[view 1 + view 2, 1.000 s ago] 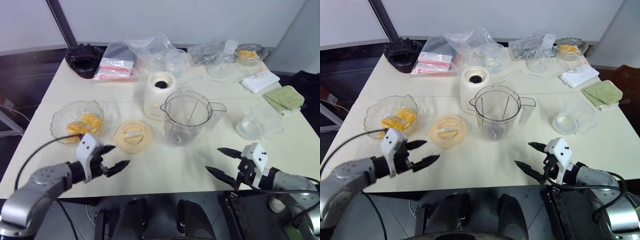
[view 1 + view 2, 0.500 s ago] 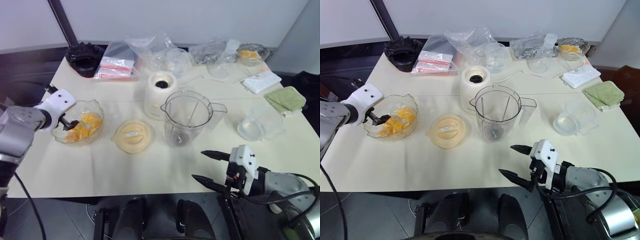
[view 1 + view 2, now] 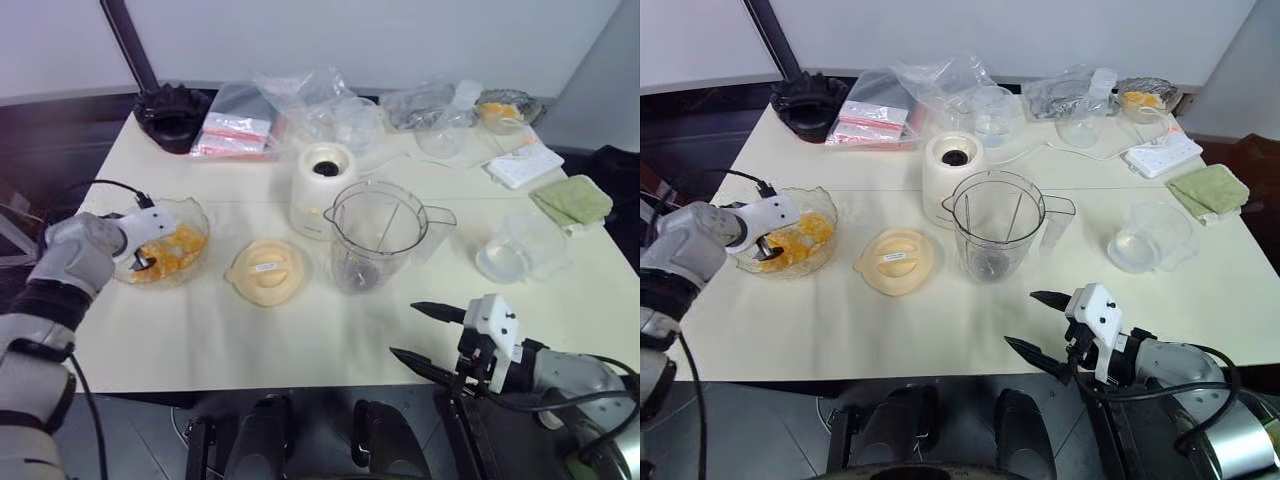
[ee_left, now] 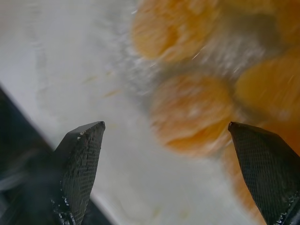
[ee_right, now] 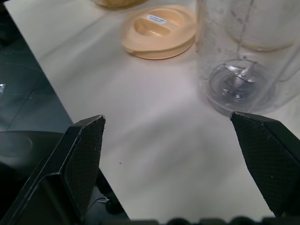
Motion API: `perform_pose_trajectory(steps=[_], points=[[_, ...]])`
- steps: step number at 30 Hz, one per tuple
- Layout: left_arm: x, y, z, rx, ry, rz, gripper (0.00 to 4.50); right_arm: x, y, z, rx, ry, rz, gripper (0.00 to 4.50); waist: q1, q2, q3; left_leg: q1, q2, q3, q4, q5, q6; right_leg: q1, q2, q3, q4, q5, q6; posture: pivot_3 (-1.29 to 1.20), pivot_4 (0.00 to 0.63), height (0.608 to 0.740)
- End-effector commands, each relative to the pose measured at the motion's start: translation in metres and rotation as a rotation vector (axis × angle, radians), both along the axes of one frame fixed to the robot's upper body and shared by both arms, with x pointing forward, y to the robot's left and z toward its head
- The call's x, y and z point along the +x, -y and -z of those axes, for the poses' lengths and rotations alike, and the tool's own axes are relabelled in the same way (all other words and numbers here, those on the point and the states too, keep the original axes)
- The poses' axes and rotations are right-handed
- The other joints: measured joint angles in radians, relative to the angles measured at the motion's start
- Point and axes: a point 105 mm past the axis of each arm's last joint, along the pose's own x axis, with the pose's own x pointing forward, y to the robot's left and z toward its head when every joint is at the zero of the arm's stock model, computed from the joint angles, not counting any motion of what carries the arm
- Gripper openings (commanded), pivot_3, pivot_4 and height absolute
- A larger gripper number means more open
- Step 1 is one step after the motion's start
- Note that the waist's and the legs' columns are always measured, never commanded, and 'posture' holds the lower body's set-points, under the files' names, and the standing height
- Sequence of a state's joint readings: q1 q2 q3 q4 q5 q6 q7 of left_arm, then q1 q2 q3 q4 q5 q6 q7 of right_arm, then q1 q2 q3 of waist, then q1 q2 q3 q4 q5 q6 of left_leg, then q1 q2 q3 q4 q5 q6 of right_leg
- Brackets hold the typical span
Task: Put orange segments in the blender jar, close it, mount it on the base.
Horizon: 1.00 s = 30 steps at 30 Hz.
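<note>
Step in hand, by the look of it: first pick of fruit. Left gripper [image 3: 768,250] down inside the glass bowl [image 3: 818,200] at mid-left of the head view, tips among the segments [image 3: 805,236]. Jaws spread wide in the left wrist view, nothing between them yet; one segment [image 4: 192,115] sitting squarely in the gap, others crowding upper right of that frame. Segments glossy, yellow-orange, soft-edged, heaped close together; likely slippery, likely to squash under a hard pinch.

Next move, as a guess: lower a touch more, close gently on the centred wedge, lift clear of the bowl rim, carry right to the jar [image 3: 997,225].

Jar upright at frame centre, mouth open and unobstructed, clear walls, handle toward the right, spout toward the left, small blade [image 5: 237,80] visible at the bottom, nothing inside. Base [image 3: 953,165] just behind the jar, upper left of it, dark socket on top uncovered. Pale orange lid [image 3: 898,260] flat on the table [image 3: 940,330] between bowl and jar, near both.

Right gripper [image 3: 1045,326] at lower right of the head view, over the table's near edge, jaws wide apart, holding nothing, pointed toward jar and lid.

Closing and mounting not yet started.
</note>
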<state>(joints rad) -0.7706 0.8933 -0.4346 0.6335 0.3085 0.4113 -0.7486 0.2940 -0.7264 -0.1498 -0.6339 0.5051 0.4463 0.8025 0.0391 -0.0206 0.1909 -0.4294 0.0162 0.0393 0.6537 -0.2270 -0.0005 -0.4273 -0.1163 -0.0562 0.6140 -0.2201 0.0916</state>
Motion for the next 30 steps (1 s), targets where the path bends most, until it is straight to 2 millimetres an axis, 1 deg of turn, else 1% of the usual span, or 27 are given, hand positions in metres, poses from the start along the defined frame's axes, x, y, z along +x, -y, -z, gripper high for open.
perform_pose_trajectory(steps=[1,3,9,11,13,15,20,28,30], points=[[0.005,-0.003,-0.016,-0.07,0.042,-0.048,4.42,-0.001,-0.004,-0.012,0.006,0.048,0.0,4.47,0.0,-0.001,0.0,0.0,0.0,0.0,0.0,0.0,0.0,0.0,0.0,0.0,0.001,0.0,0.0,0.0,0.15,0.74],[0.006,0.001,-0.015,-0.109,0.032,-0.051,4.42,0.0,-0.004,-0.013,0.005,0.049,0.006,4.47,0.001,-0.001,0.0,0.0,0.0,-0.001,0.0,0.0,0.0,0.0,0.0,0.0,0.002,0.0,0.0,0.0,0.15,0.74],[0.009,-0.019,-0.004,0.044,0.054,-0.099,4.42,0.003,-0.006,-0.013,0.007,0.055,0.018,4.47,0.001,-0.002,0.0,0.0,0.0,-0.001,0.002,0.0,0.0,0.0,0.0,0.0,0.004,0.001,0.001,0.0,0.15,0.74],[0.011,-0.024,-0.003,0.096,0.068,-0.108,4.42,0.004,-0.006,-0.013,0.007,0.057,0.022,4.47,0.001,-0.002,0.0,0.0,0.0,-0.001,0.004,0.0,0.0,0.001,0.0,0.0,0.005,0.001,0.002,0.0,0.15,0.74],[0.013,-0.026,-0.001,0.12,0.081,-0.116,4.42,0.005,-0.006,-0.013,0.009,0.06,0.028,4.47,0.0,-0.002,0.0,0.0,0.0,-0.001,0.005,0.0,0.0,0.001,0.0,0.0,0.005,0.001,0.002,0.0,0.15,0.74],[0.015,-0.025,0.001,0.104,0.093,-0.126,4.42,0.006,-0.007,-0.014,0.013,0.062,0.033,4.47,0.001,-0.001,0.0,0.0,0.0,-0.001,0.005,0.0,0.0,0.001,0.0,0.0,0.005,0.001,0.002,0.0,0.15,0.74],[0.022,-0.014,0.008,0.077,0.14,-0.094,4.42,0.007,-0.01,-0.015,0.018,0.064,0.04,4.47,0.002,0.001,-0.002,0.002,0.001,-0.002,0.007,0.0,0.0,0.001,0.0,0.0,0.008,0.001,0.002,0.0,0.15,0.74],[0.039,0.01,-0.002,-0.002,0.282,-0.019,4.42,0.009,-0.015,-0.017,0.02,0.068,0.043,4.47,0.003,0.002,-0.003,0.002,0.002,-0.002,0.01,0.0,0.0,0.002,-0.002,-0.001,0.011,0.0,0.003,0.0,0.15,0.74],[0.039,0.013,0.002,-0.086,0.275,-0.061,4.42,0.009,-0.015,-0.017,0.018,0.068,0.044,4.47,0.003,0.001,-0.002,0.001,0.002,-0.002,0.01,0.0,0.0,0.002,-0.002,-0.001,0.01,0.001,0.001,0.0,0.15,0.74]])
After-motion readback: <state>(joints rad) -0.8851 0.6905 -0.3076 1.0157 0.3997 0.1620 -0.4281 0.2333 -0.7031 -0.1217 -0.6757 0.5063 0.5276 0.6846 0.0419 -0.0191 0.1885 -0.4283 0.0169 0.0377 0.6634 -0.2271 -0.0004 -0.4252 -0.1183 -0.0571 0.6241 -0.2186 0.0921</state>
